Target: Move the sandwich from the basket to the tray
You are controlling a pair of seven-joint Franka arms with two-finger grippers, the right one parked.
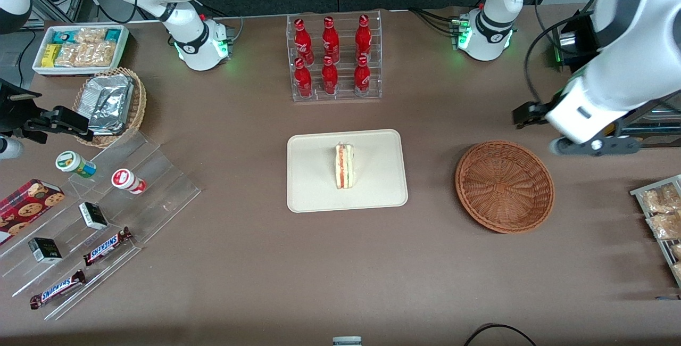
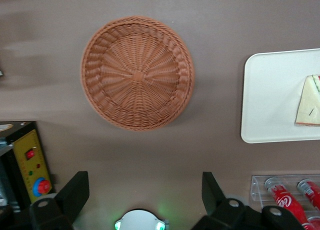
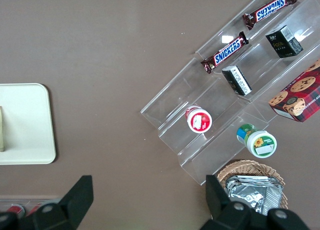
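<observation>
The sandwich (image 1: 344, 166) stands on its edge near the middle of the cream tray (image 1: 314, 186), with its pink and green filling facing up. The reddish-brown wicker basket (image 1: 504, 186) sits beside the tray, toward the working arm's end, and holds nothing. My left gripper (image 1: 520, 115) hangs high above the table, a little farther from the front camera than the basket. It is open and empty. In the left wrist view the gripper (image 2: 145, 177) is spread wide over the table, with the basket (image 2: 137, 72), the tray (image 2: 272, 100) and the sandwich (image 2: 310, 102) in sight.
A clear rack of red bottles (image 1: 334, 58) stands farther from the front camera than the tray. Clear stepped shelves with snacks (image 1: 96, 213), a tan basket with foil packets (image 1: 109, 105) and a white bin (image 1: 80, 48) lie toward the parked arm's end. A rack of snack bags (image 1: 662, 218) is near the basket.
</observation>
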